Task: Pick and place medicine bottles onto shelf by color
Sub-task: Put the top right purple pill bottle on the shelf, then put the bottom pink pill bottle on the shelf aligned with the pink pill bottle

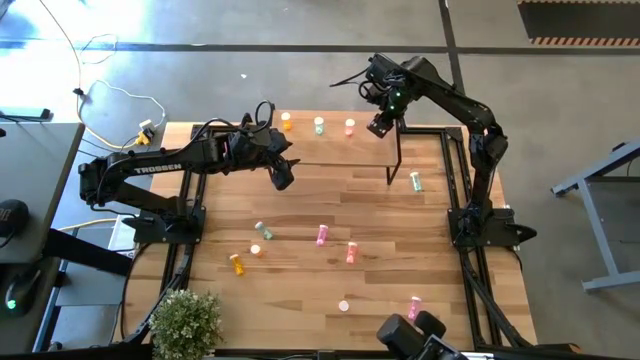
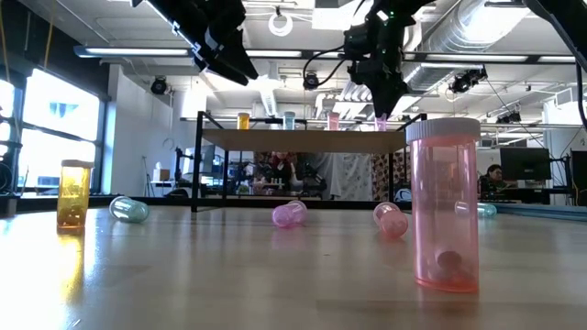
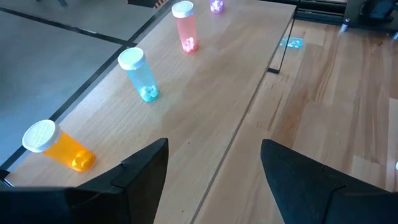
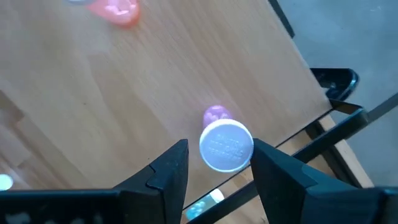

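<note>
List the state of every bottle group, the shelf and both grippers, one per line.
shelf: holds four upright bottles in a row
magenta bottle: upright on shelf, between right gripper fingers
orange bottle: upright on shelf
left gripper: open, empty, above shelf
salmon bottle: upright on table
green bottle: lying on table

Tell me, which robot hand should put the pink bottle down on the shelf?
Right. The right hand is over the shelf end with its fingers around the pink bottle. The left hand is open and empty.
</note>
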Action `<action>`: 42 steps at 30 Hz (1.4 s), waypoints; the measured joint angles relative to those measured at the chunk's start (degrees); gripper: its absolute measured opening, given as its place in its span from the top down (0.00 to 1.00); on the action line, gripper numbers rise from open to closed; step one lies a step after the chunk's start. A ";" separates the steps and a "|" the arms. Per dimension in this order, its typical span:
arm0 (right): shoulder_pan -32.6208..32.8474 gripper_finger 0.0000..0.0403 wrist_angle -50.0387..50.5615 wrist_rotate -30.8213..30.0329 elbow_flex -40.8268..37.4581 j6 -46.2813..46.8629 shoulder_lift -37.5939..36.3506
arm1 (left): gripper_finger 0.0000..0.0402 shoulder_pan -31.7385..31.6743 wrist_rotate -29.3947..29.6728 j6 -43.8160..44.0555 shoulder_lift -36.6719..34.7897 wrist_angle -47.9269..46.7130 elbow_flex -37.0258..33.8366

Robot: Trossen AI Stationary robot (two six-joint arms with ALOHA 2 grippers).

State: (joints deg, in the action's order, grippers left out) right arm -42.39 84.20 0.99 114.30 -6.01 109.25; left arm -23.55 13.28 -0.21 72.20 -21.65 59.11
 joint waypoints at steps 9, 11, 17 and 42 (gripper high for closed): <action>0.00 0.60 0.91 1.87 0.00 -0.01 0.00 | 0.39 0.00 0.00 0.00 0.00 0.00 0.00; 0.00 0.60 1.01 1.70 0.00 -0.01 0.00 | 0.39 0.00 0.00 0.00 0.00 0.00 0.00; 0.00 0.60 0.89 0.99 0.00 -0.01 -0.05 | 0.39 0.02 0.00 0.00 0.00 0.00 0.00; 7.99 0.60 5.75 4.18 13.04 10.84 -3.79 | 0.39 8.44 -0.41 5.37 -10.11 -15.20 0.00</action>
State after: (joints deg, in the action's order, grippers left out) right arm -34.40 89.95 5.17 127.34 4.83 105.46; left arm -15.11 12.87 5.16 62.10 -36.85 59.11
